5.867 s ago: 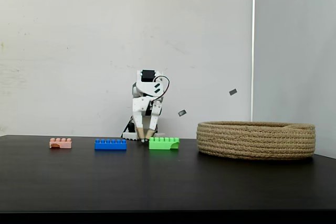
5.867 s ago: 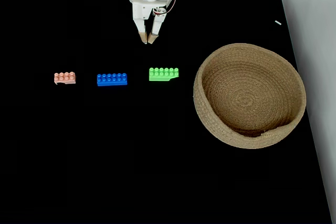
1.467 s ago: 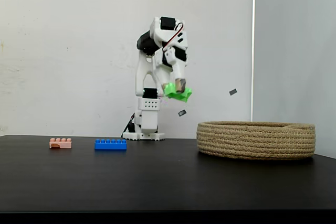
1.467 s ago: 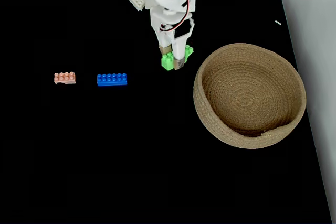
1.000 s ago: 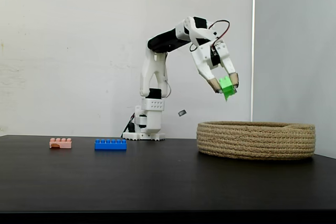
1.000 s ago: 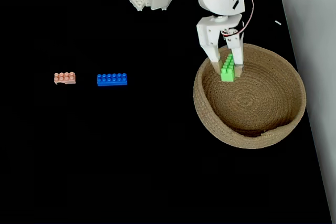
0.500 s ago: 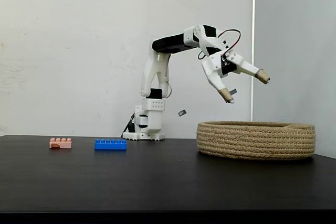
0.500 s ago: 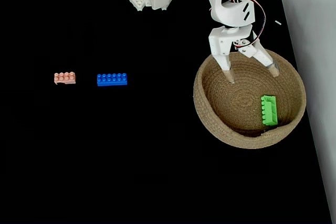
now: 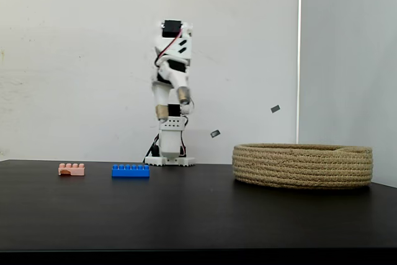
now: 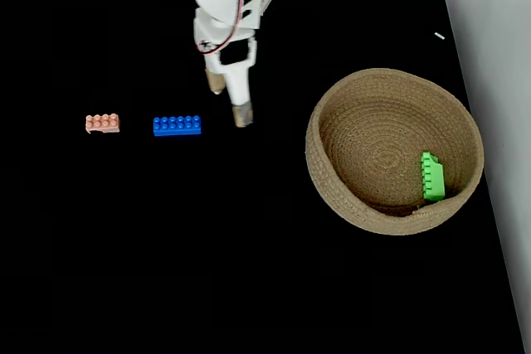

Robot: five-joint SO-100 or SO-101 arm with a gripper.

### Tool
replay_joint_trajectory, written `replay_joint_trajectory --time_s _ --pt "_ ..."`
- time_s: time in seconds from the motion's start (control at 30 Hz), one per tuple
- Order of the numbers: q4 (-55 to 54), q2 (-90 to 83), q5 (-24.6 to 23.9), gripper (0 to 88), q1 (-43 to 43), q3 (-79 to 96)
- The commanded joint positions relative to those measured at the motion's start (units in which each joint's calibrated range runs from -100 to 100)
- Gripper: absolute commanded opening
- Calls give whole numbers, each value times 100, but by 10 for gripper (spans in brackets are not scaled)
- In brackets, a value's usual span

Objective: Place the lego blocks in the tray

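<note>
My white two-finger gripper (image 10: pixel 229 101) hangs in the upper middle of the top-down fixed view, its tan-tipped fingers (image 10: pixel 241 114) spread well apart with nothing between them and touching nothing. In the side-on fixed view my gripper (image 9: pixel 172 103) sits raised high above the table, left of centre, in front of my upright white arm (image 9: pixel 171 66), the two tan tips again at clearly different places.

The long blue studded plastic brick (image 10: pixel 177 125) lies flat on the smooth black tabletop (image 10: pixel 207 246), just to the left of my lower fingertip in the top-down view, apart from it. Further left lies the short pale pink studded brick (image 10: pixel 102 123), near the blue one but not touching. In the side-on view both rest on the table at lower left, the blue brick (image 9: pixel 130 170) to the right of the pink one (image 9: pixel 71 169).

The wide, shallow round basket of coiled tan rope (image 10: pixel 336 188) fills the right-centre of the top-down view, its rough ridged coils spiralling to the middle. Inside it, the medium bright green studded brick (image 10: pixel 431 177) lies against the inner wall on the right side, long axis running up and down the frame. In the side-on view the basket (image 9: pixel 303 166) stands at lower right, its wall hiding the contents.
</note>
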Motion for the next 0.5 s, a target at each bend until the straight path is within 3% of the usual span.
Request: replay_joint_trajectory --time_s 0.0,0.23,0.47 --pt "10 -70 78 334 889 47" --pt "-90 876 171 274 1524 66" --pt "-698 1547 288 239 1557 -26"
